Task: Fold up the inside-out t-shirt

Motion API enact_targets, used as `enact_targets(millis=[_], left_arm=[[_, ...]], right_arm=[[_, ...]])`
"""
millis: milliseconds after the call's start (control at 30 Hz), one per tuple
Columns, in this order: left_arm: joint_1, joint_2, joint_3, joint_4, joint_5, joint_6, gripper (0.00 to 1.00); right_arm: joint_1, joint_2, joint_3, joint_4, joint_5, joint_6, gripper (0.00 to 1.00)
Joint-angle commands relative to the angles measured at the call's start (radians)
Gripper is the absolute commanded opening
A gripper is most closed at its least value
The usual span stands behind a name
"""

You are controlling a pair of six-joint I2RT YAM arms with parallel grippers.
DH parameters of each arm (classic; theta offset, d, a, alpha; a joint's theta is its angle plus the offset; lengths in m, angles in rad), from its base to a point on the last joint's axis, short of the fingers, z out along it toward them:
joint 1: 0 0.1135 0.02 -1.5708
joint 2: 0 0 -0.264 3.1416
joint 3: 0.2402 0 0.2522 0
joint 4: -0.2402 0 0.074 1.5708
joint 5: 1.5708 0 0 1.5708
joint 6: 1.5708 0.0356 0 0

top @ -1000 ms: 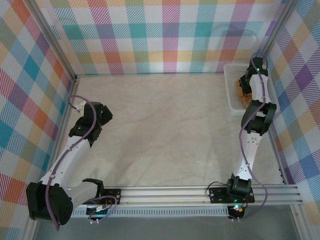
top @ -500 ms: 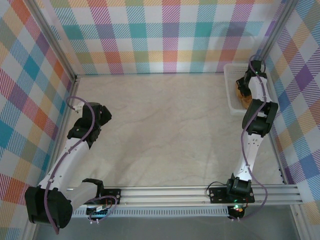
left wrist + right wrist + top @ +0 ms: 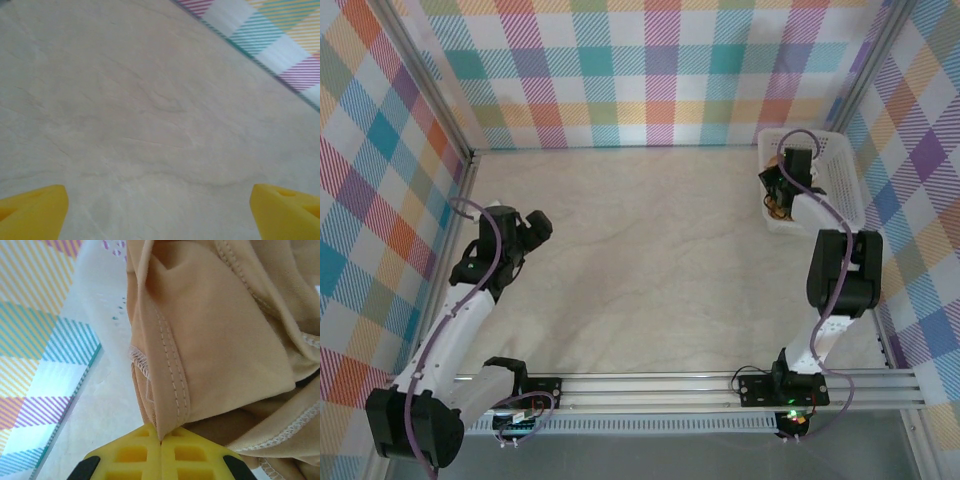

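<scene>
At the far right corner we hold the inside-out t-shirt (image 3: 215,340) by a seamed fold, our right gripper (image 3: 161,437) clamped on it, apparently to draw it from the white basket (image 3: 842,190), while our left gripper (image 3: 160,210) hovers wide open, empty.

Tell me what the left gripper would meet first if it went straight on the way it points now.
Most likely the table top: the open left gripper tilts down toward it. The checked wall lies farther on; depth is unclear.
</scene>
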Motion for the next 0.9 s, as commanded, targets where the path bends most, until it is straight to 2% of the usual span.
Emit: enact_targets(millis=[0,200,400,600,733,867], left_arm=[[0.001,-0.044,-0.022,0.011,0.1,-0.002,0.93],[0.002,-0.076,-0.047,-0.007,0.131,0.021,0.93],[0.002,-0.089,-0.072,0.005,0.148,0.008,0.92],[0.002,-0.085,-0.05,-0.019,0.143,0.037,0.92],[0.001,-0.074,-0.02,-0.037,0.14,0.056,0.92],[0.0,-0.064,0.025,-0.086,0.15,0.079,0.92]], right_arm=[[0.047,-0.129,-0.065,0.176,0.101,-0.042,0.0],[0.137,-0.287,-0.173,0.217,0.236,-0.095,0.0],[0.279,-0.455,-0.203,0.285,0.345,-0.231,0.0],[0.426,-0.541,0.034,0.117,0.349,-0.383,0.0],[0.443,-0.475,0.28,-0.115,0.209,-0.355,0.0],[0.474,-0.407,0.402,-0.256,0.11,-0.294,0.0]])
